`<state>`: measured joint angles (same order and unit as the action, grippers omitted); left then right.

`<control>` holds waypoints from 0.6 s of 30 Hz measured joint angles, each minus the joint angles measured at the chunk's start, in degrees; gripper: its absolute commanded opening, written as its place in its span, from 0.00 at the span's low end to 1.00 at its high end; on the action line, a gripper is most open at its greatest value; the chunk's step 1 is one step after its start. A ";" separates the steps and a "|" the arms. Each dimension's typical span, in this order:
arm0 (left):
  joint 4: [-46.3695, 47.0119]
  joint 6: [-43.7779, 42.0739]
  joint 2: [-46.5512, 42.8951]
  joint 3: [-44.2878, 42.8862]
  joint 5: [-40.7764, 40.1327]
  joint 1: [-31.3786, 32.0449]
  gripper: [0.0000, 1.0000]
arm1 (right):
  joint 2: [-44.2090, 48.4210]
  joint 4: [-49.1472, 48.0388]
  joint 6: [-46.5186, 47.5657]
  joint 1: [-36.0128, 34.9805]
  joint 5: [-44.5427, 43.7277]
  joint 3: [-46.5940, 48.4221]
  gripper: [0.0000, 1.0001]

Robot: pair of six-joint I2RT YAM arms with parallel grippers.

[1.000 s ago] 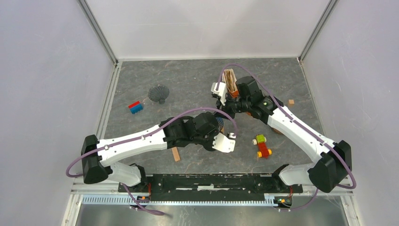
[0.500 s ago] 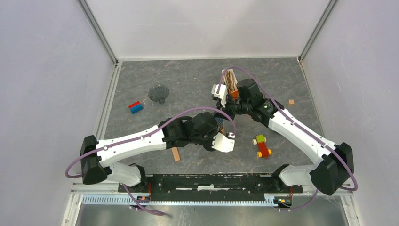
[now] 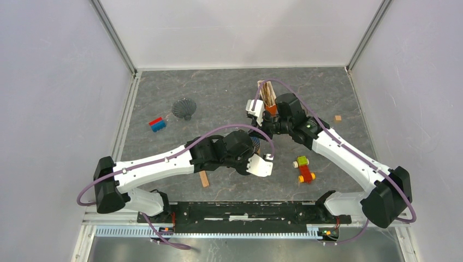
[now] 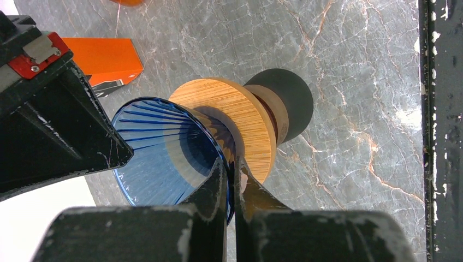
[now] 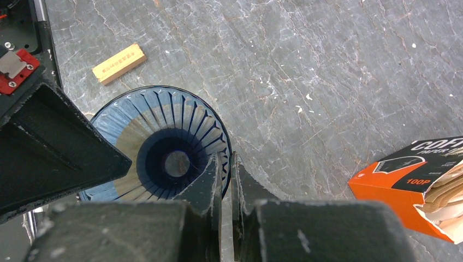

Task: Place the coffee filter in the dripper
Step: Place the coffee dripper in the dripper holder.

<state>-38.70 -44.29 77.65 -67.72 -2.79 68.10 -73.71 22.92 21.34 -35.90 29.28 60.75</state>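
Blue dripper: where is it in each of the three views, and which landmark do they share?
Top external: dripper at centre, mostly hidden under the left arm.
Left wrist: dripper left of centre.
Right wrist: dripper left of centre.
Shared landmark: orange filter box.

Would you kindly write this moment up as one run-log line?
left gripper: shut on dripper rim | right gripper: shut at rim, grip unclear | dripper: no filter inside | box: holds filters

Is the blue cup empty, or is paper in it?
Empty. The right wrist view looks straight down into the dripper: its bare blue ribs and the hole at the bottom show, with no paper inside.
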 measured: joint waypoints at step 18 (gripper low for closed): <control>3.78 0.02 -1.90 3.17 0.04 0.00 0.02 | -1.11 1.88 0.72 -0.17 -0.07 1.75 0.00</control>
<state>-34.92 -44.27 75.75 -64.55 -2.74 68.10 -74.83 24.80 22.06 -36.07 29.21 62.50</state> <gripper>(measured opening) 0.055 0.082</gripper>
